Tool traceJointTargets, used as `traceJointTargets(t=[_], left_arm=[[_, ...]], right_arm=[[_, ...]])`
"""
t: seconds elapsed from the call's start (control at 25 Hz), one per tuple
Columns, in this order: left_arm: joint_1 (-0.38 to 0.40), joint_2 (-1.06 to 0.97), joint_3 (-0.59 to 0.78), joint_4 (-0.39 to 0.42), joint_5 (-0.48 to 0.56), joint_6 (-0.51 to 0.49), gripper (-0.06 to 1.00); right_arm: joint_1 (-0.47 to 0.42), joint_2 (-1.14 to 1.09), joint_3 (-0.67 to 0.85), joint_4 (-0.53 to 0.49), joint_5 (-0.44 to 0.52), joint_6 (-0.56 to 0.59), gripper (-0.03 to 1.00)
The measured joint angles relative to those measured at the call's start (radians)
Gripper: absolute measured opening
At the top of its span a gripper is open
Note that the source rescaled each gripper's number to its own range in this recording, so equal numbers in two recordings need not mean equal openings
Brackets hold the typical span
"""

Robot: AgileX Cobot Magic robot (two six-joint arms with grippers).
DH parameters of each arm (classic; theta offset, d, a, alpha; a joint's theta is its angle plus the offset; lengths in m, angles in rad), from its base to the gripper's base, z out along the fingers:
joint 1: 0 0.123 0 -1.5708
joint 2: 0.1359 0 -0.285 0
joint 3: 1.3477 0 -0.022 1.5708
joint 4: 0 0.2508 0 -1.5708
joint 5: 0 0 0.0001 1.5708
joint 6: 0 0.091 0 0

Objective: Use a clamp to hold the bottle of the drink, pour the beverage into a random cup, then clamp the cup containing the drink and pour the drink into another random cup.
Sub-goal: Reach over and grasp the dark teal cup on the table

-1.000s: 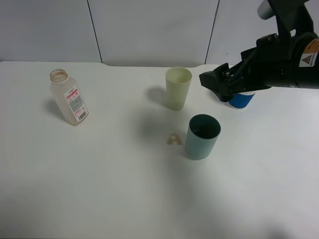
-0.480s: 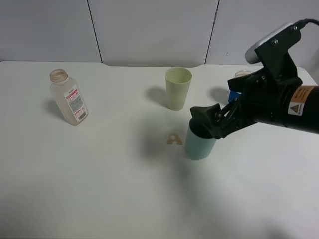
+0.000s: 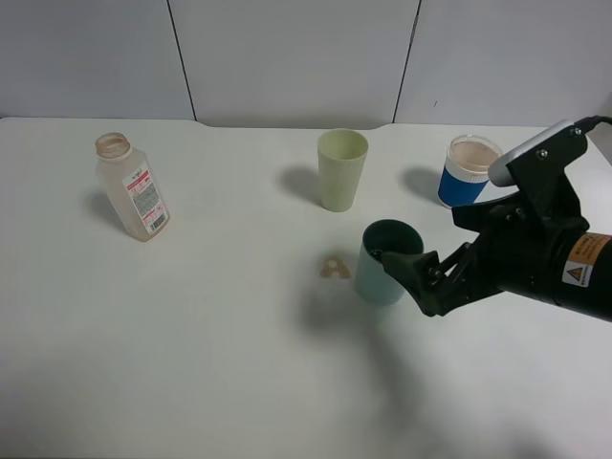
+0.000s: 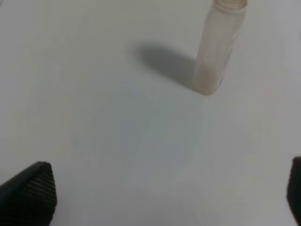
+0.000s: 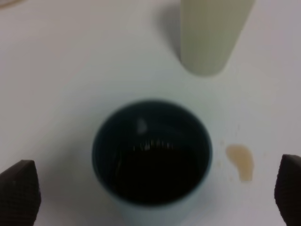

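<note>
The bottle stands uncapped at the far left of the table, and it also shows in the left wrist view. My left gripper is open, well short of the bottle, and out of the exterior view. The dark teal cup stands mid-table with dark beverage in it. My right gripper is open just right of this cup. In the right wrist view its fingertips stand wide on both sides of the teal cup, apart from it. Behind stands the pale green cup, also in the wrist view.
A blue-sleeved white cup stands at the back right, behind my right arm. A small brown spill lies on the white table just left of the teal cup, seen too in the right wrist view.
My right arm came down and forward from in front of the blue-sleeved cup to the teal cup, uncovering the blue-sleeved cup. Bottle and cups have not moved.
</note>
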State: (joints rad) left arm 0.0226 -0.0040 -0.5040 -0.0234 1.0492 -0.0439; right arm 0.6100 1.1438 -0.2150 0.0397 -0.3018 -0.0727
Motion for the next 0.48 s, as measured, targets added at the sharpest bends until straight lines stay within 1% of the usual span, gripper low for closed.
traceJointTargets(t=[0.24,0.48], left_arm=[[0.000,0.000,0.000,0.000,0.000,0.000,1.00],[0.000,0.000,0.000,0.000,0.000,0.000,1.00]], right_arm=[[0.000,0.010,0.075,0.044,-0.067,0.000,1.00],[0.000,0.109,0.088,0.050,-0.101,0.030,1.00]])
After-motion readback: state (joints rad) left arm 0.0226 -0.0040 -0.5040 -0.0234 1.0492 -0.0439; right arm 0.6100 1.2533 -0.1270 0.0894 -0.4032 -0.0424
